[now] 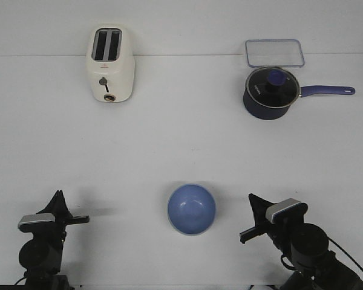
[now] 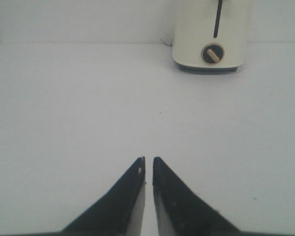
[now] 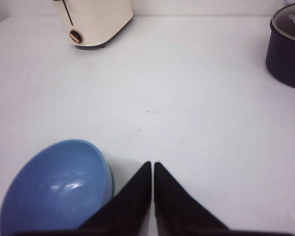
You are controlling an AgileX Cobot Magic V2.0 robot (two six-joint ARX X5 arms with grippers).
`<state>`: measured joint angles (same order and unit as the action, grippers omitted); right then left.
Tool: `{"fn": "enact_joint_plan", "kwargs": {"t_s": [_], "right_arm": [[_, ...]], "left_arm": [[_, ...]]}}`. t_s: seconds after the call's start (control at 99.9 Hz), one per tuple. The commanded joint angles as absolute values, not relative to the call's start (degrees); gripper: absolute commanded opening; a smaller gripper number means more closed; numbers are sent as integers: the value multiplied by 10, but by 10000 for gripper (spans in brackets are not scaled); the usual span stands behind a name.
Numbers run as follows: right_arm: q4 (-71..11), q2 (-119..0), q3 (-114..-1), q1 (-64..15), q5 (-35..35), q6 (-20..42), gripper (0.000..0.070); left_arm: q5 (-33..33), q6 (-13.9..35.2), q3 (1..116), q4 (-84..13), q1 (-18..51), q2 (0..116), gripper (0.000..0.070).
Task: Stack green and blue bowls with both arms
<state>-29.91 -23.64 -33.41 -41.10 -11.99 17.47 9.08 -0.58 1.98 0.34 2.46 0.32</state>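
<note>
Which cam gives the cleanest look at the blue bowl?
Front view: the whole blue bowl shows from above, upright, between the two arms. The right wrist view catches it only partly, cut off at the frame edge beside the shut right end effector. The left wrist view misses it.

A staged robot test bench dressed with kitchenware, rather than a real kitchen. A plain, bare white tabletop [image 1: 181,139] fills the front view and runs back to an equally blank white wall. Spread well apart on it are a few household cooking items: a cream two-slot toaster with a brass-coloured dial [image 1: 110,63], a dark navy saucepan with a glass lid and long handle [image 1: 272,92], a clear rectangular plastic container lid with a blue rim [image 1: 274,52] just behind the saucepan, and a round periwinkle blue bowl [image 1: 192,209]. Two black robot arms rise from the table's near edge.
</note>
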Motion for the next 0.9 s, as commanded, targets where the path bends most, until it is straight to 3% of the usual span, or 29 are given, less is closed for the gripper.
{"fn": "enact_joint_plan", "kwargs": {"t_s": [0.0,0.771,0.891], "right_arm": [[-292,-236,-337,-416,-121,181,9],[-292,-236,-337,-416,-121,181,9],[-291,-223,-336,-385,-174,110,9]], "left_arm": [[88,-8,9,25,23,2,15],[86,-6,8,16,22,2,15],[86,-6,8,16,22,2,15]]}}
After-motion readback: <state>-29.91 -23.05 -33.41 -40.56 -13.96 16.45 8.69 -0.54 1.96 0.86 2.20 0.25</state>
